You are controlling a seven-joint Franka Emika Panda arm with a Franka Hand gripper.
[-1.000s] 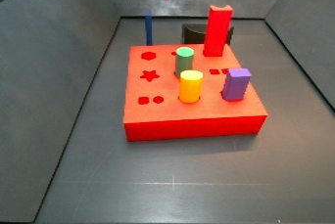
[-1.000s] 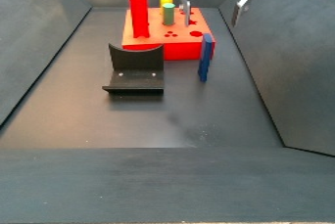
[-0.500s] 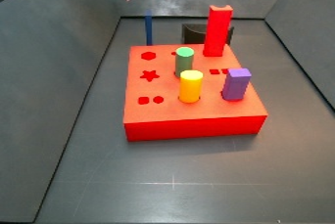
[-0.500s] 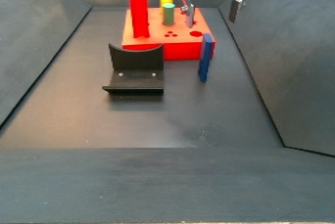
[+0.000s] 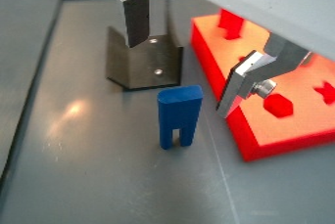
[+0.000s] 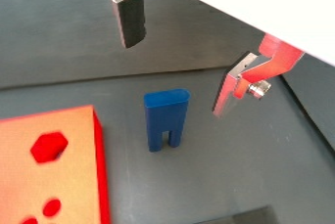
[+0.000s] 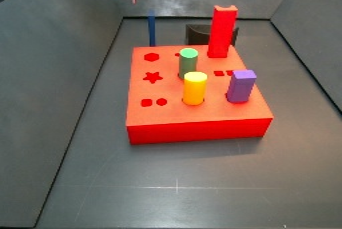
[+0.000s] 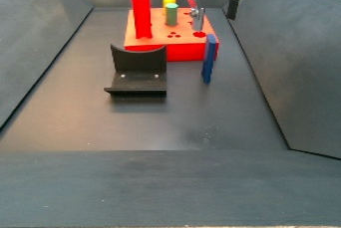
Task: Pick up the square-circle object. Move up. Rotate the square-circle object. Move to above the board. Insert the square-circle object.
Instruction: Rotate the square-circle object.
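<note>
Dark floor, square-circle object (image 5: 178, 116) upright beside the board (image 5: 295, 120), hand (image 6: 185, 50) high above it (fingers apart, nothing held).

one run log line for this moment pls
phase: pre-grasp | gripper: open, empty, above square-circle object | object: upright on floor beside board, untouched | fixture: on floor nearby

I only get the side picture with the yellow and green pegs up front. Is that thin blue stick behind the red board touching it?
Observer: No. In a wrist view the square-circle object stands upright on the floor, a gap from the board.
Operator: Is the claw holding it?
Observer: No. The gripper hangs open above it, fingers either side, nothing between.
Operator: Is the stick solid?
Observer: Its lower half splits into two prongs.
</note>
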